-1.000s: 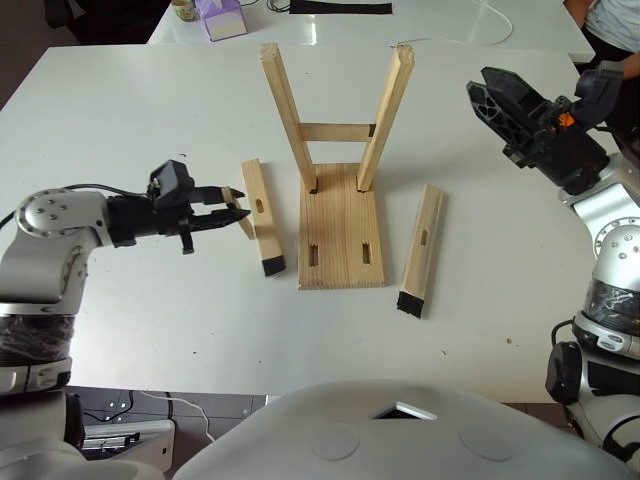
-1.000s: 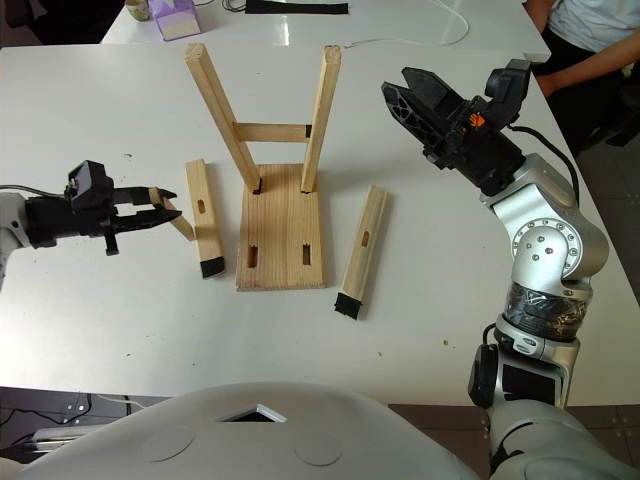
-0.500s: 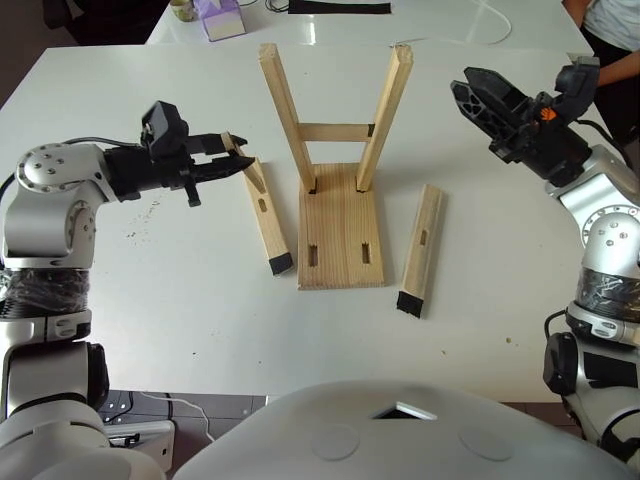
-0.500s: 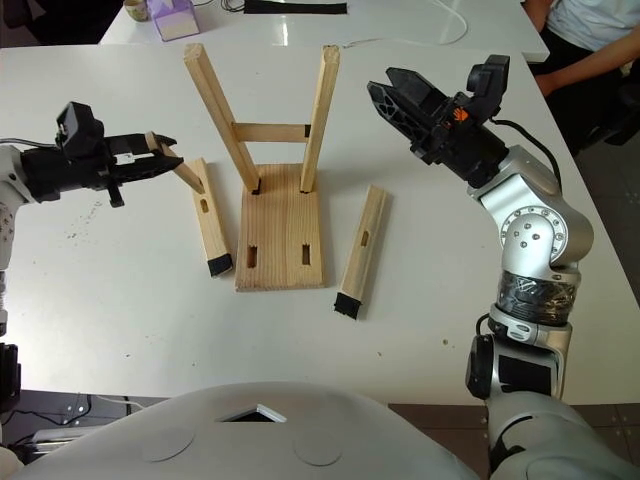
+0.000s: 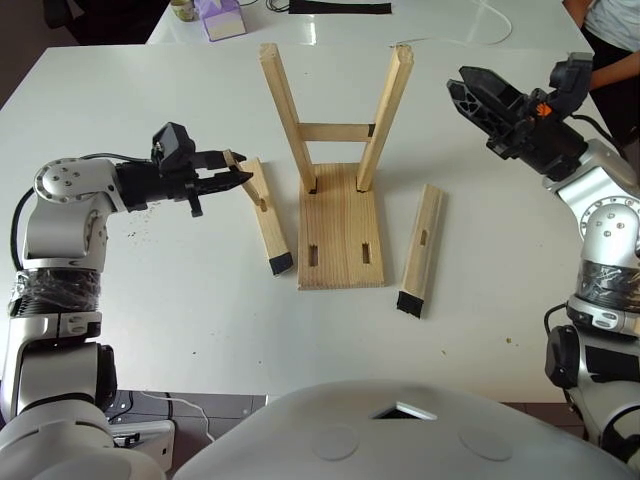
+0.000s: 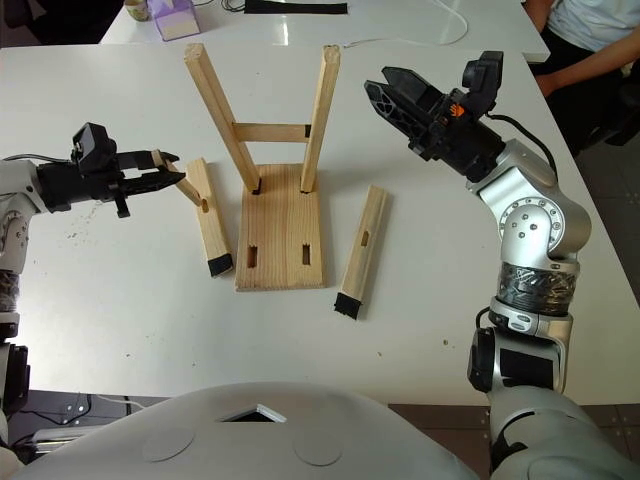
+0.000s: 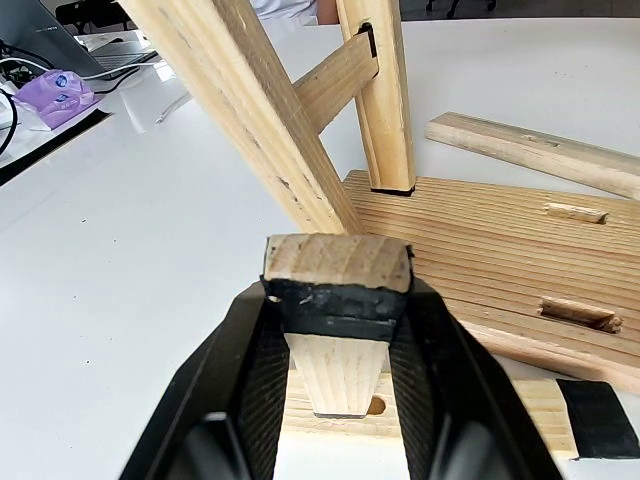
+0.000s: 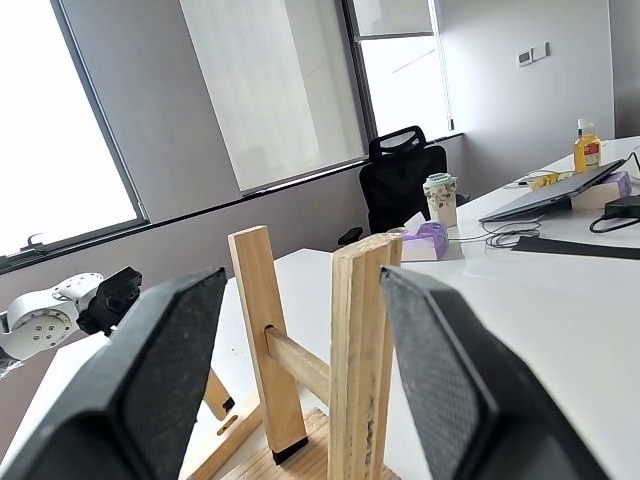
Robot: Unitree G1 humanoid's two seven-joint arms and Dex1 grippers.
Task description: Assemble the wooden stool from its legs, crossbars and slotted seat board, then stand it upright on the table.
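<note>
The slotted seat board (image 5: pixel 342 240) lies flat mid-table. Two legs (image 5: pixel 285 115) stand upright in its far slots, joined by a crossbar (image 5: pixel 335 131). One loose leg (image 5: pixel 265 215) lies just left of the board, another (image 5: pixel 421 248) to its right. My left gripper (image 5: pixel 238 172) is shut on a short crossbar (image 7: pixel 338 262), whose free end rests at the left loose leg's slot. My right gripper (image 5: pixel 462 88) hovers open in the air to the right of the upright legs; between its fingers (image 8: pixel 165 370) the near upright leg (image 8: pixel 360 350) stands farther off.
A purple tissue box (image 5: pixel 220 18) and a black strip (image 5: pixel 340 7) sit on the table behind. A white cable (image 5: pixel 490 25) runs along the far right. The white table (image 5: pixel 180 320) has bare room in front of the board.
My left gripper carried the short crossbar up to the left loose leg's far end, and that leg's near end swung right. My right gripper moved left toward the upright legs.
</note>
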